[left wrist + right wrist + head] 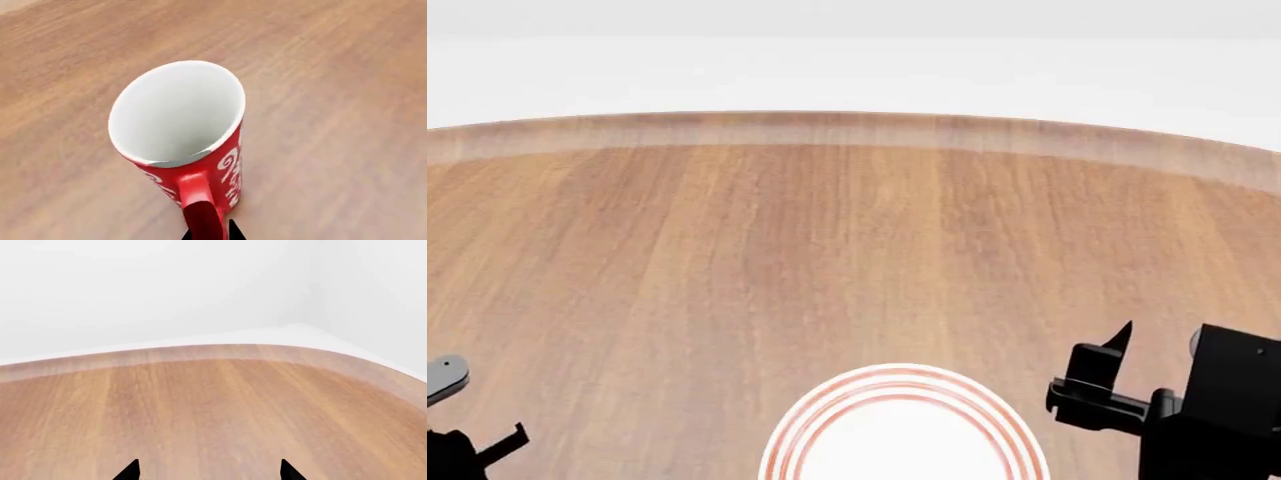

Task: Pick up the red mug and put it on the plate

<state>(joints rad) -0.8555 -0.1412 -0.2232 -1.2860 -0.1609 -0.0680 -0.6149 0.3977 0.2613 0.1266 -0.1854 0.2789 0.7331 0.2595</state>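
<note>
The red mug (pixel 200 165) carries white curly marks on its side, maybe lettering or only ornament; from here I cannot read any word in them. Nothing else shows text, number or sign.

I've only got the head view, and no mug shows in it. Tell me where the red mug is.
Observer: The left wrist view has the red mug, held up off the wooden table by the left gripper.
Operator: Give me the handle's direction.
Observer: Its handle points back at the left gripper and sits between the two fingertips. They pinch it.
Operator: Report the right gripper.
Observer: In its own wrist view the right gripper is open, with only table showing between the tips.
</note>
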